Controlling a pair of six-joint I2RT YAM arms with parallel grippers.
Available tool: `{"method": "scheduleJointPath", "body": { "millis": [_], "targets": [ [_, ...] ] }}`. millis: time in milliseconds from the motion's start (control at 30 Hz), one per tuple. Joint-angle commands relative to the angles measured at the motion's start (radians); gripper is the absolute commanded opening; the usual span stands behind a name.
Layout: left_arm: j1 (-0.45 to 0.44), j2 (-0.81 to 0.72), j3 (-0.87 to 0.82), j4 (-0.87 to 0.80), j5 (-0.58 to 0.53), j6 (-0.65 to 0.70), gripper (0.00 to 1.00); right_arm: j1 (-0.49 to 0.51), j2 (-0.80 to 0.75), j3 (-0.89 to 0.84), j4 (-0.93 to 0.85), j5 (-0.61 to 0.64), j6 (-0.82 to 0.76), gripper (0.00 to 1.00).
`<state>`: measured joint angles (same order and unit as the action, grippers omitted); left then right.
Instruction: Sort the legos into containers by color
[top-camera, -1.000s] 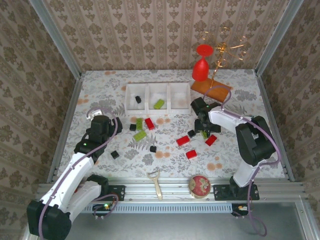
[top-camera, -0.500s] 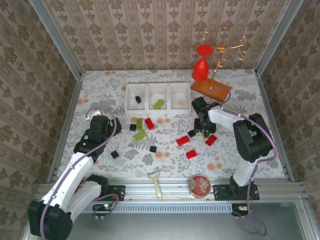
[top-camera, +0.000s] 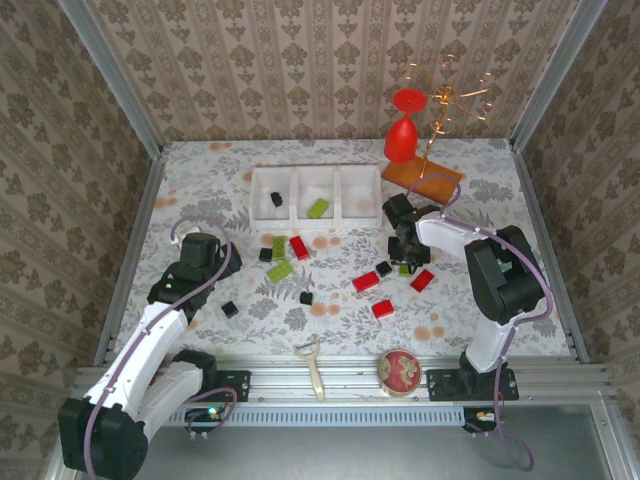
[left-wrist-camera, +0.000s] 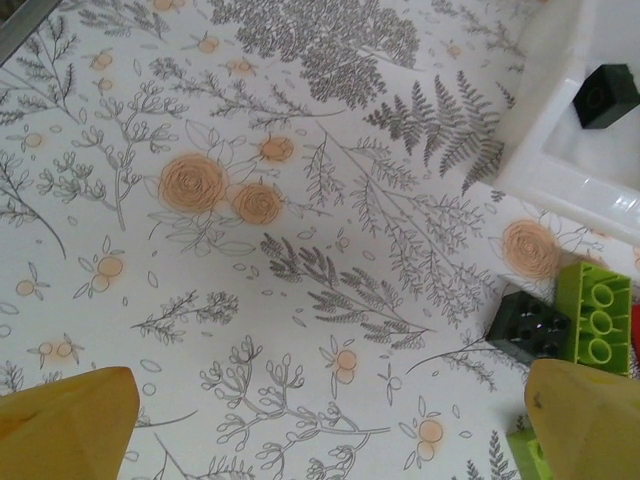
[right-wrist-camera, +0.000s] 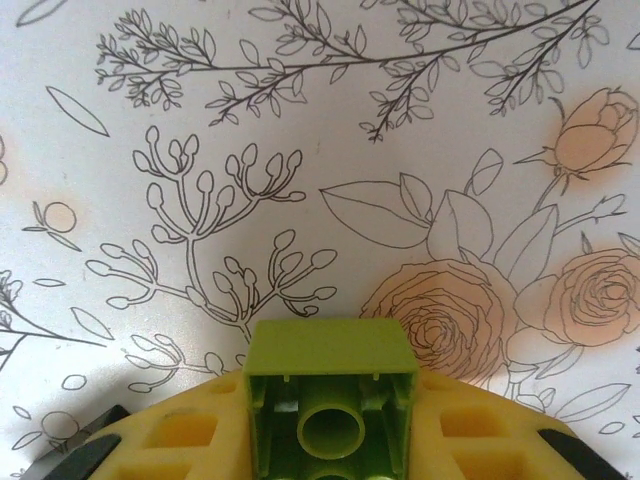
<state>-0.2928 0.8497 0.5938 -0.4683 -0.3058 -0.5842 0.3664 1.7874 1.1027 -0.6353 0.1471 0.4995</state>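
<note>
Right tool (right-wrist-camera: 330, 445) pinching lime lego (right-wrist-camera: 331, 368), wrist pointing down

**Two-tone arms, mustard fingertips**

Both arms are white shells with chunky black joints. The left arm (top-camera: 150, 345) has a lilac cable (top-camera: 112, 378) looping out behind the left pincer (left-wrist-camera: 325, 425), plus a tiny green light behind the wrist. The right arm (top-camera: 452, 238) has the same cable. The finger pads (left-wrist-camera: 66, 418) are rounded mustard-yellow plastic.
</note>
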Motion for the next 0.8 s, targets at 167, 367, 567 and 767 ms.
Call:
{"method": "scheduleJointPath", "body": {
  "millis": [167,367,567,767],
  "targets": [
    [0.006,-0.003,-0.024,-0.11,0.05,-0.042,1.0,0.068,-0.104,0.073,-0.038,0.062,0.017,0.22],
    [0.006,-0.012,-0.046,-0.136,0.116,-0.043,1.0,0.165,-0.077,0.189,0.01,0.069,0.034,0.22],
    [0.006,-0.072,-0.091,-0.137,0.148,-0.073,1.0,0.238,0.026,0.38,0.034,0.084,-0.003,0.22],
    [0.006,-0.125,-0.127,-0.151,0.16,-0.101,0.99,0.257,0.16,0.585,0.025,0.094,-0.036,0.22]
  ]
}}
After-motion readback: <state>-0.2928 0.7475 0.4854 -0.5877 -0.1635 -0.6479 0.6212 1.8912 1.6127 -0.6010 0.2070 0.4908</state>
